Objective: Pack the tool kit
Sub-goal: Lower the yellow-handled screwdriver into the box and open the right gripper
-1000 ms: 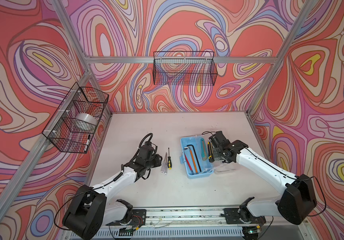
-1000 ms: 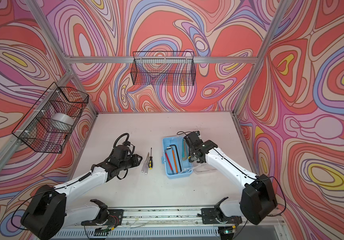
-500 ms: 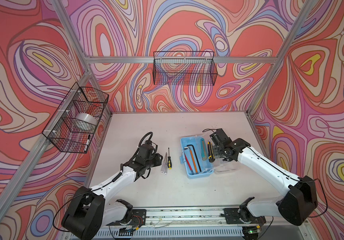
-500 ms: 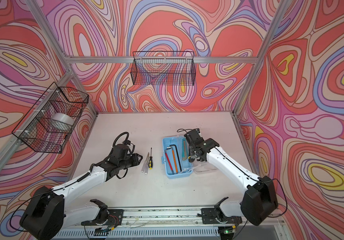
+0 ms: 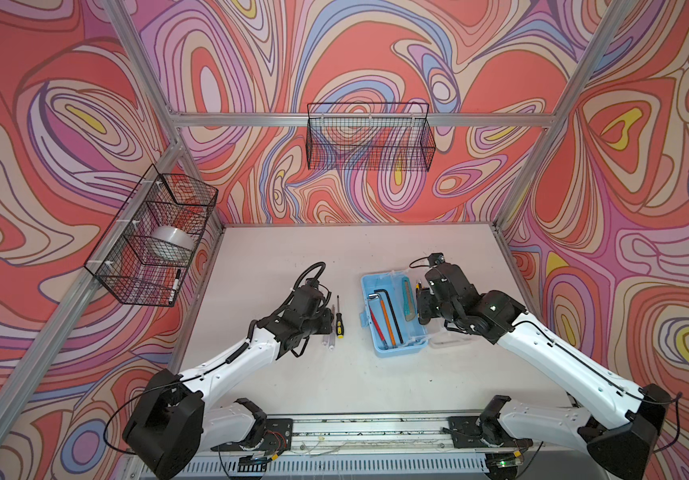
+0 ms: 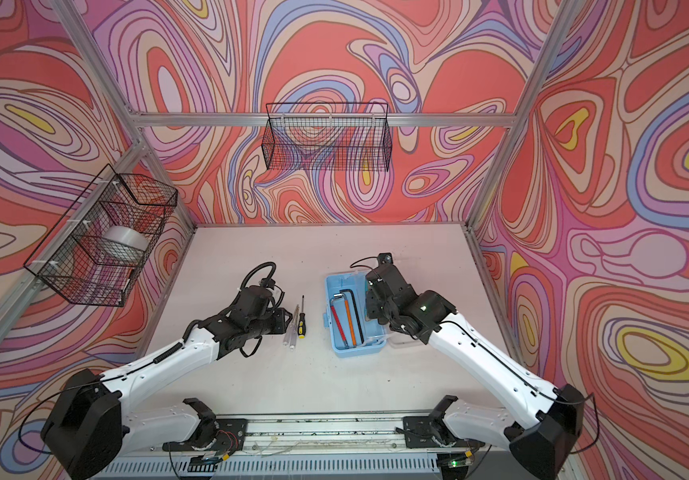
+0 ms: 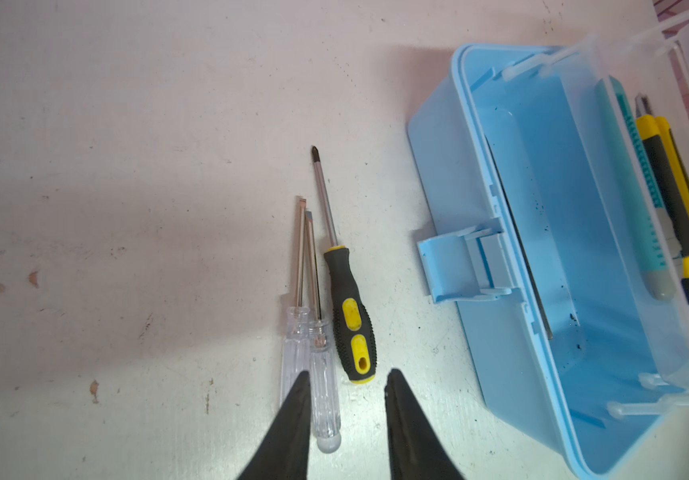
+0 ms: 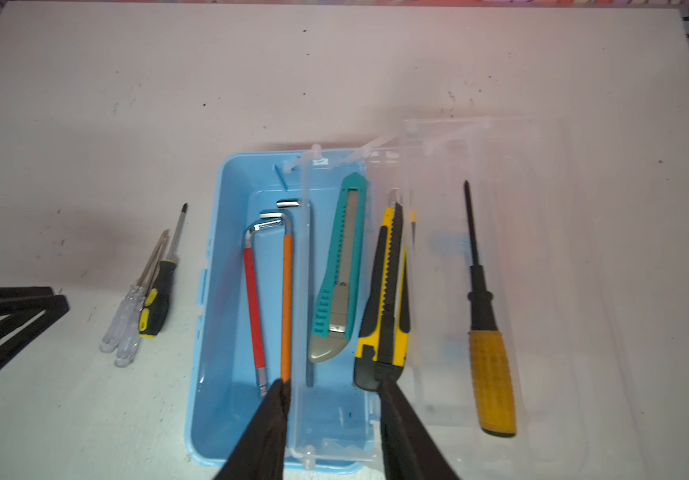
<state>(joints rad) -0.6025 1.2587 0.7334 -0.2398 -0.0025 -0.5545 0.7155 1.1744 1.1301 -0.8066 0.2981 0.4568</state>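
The table is occupied near its middle by the tool kit, which is set open with its clear lid folded out flat beside it. The right gripper is held above the box, jaws spread and empty. The left gripper is held over the table, jaws spread and empty, just beside three screwdrivers laid side by side apart from the box. A teal utility knife and red- and orange-sleeved hex keys are seen inside the box. A yellow-handled screwdriver is laid on the lid.
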